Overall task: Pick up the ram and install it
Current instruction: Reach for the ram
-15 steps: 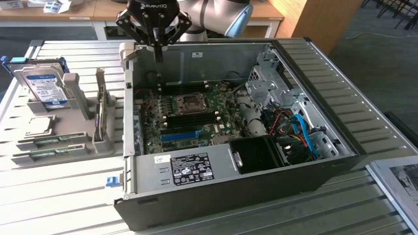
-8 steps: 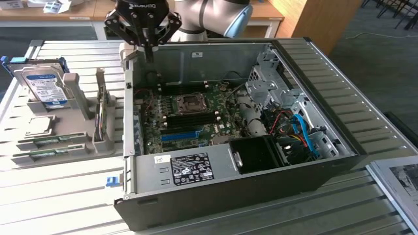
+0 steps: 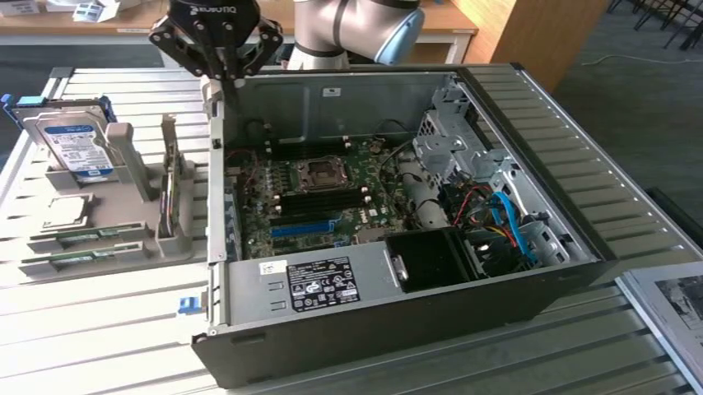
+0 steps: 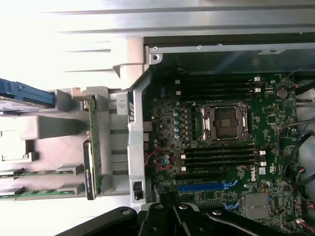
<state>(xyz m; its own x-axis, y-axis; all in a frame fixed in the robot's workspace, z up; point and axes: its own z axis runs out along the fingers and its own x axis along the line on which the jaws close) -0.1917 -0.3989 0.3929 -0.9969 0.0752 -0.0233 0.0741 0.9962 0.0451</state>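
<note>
Two ram sticks, thin and green, stand on edge in the grey holder: one (image 3: 86,236) (image 4: 29,172) with the other (image 3: 75,262) (image 4: 28,192) beside it. My gripper (image 3: 225,74) (image 4: 165,212) hangs shut and holds nothing, above the open computer case's wall nearest the holder, well clear of both sticks. Inside the case lies the green motherboard (image 3: 288,216) (image 4: 268,118), with black memory slots (image 3: 321,198) (image 4: 219,156) and a blue slot (image 3: 301,227) (image 4: 201,187).
The grey holder (image 3: 137,206) also carries an upright green card (image 3: 168,177) (image 4: 94,147), a silver hard drive (image 3: 75,148) and a square chip (image 3: 66,212). The case (image 3: 439,296) holds a black power supply, drive cage and cables. A slatted metal table (image 3: 99,329) lies underneath.
</note>
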